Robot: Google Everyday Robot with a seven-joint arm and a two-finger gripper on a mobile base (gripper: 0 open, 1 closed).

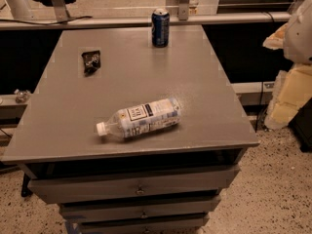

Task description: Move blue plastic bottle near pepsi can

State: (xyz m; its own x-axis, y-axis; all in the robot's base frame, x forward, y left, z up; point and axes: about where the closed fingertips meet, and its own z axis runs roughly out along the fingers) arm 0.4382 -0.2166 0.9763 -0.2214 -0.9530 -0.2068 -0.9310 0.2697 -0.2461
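Observation:
The blue plastic bottle (141, 119) lies on its side near the front of the grey table top (204, 77), with its white cap pointing left. The pepsi can (160, 28) stands upright at the table's far edge, well apart from the bottle. The right gripper is partly in view. A white rounded shape (300, 33) at the right edge, off the table, may be part of my arm.
A small black crumpled wrapper (90, 61) lies at the table's far left. Drawers (136, 186) sit below the front edge. The pale yellow fingers of my right gripper are right of the table. A rail (97, 22) runs behind it.

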